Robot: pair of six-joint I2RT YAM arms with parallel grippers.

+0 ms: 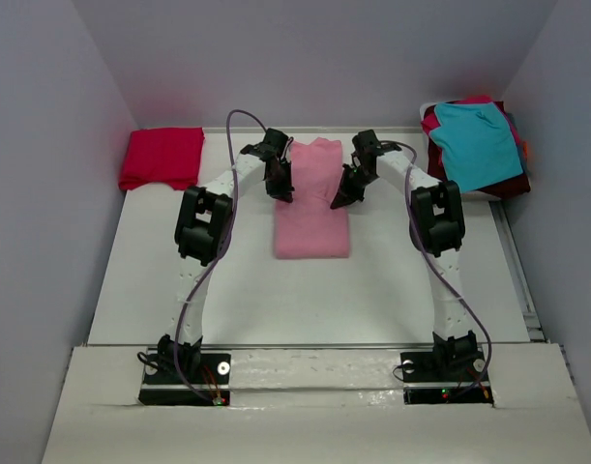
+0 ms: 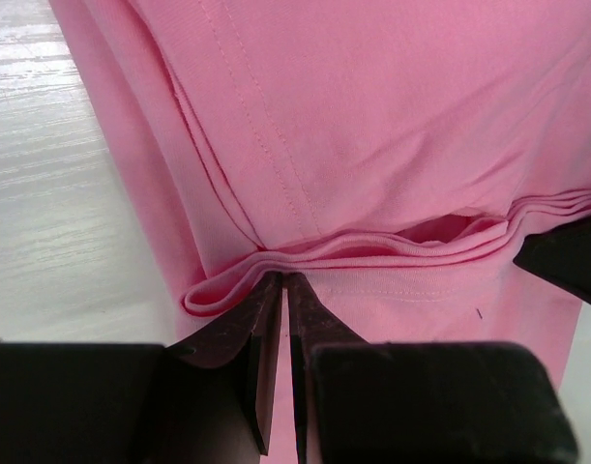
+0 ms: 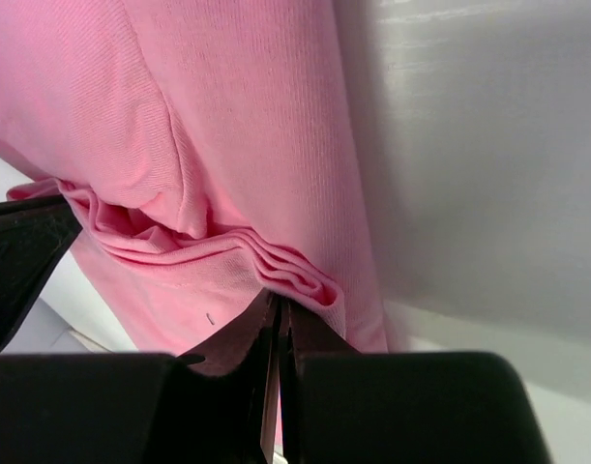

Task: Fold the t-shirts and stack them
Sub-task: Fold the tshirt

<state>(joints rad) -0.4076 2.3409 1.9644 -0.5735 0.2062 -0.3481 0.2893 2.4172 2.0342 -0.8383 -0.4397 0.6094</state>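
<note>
Cotton is judged limp, light: the pink t-shirt [image 1: 312,227] is pinched at its layered fold by left gripper [image 2: 285,282] and right gripper [image 3: 278,302].

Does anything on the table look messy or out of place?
Only at the far right: the teal t-shirt lies rumpled and unfolded over a maroon t-shirt. The red t-shirt and pink t-shirt look tidy.
</note>
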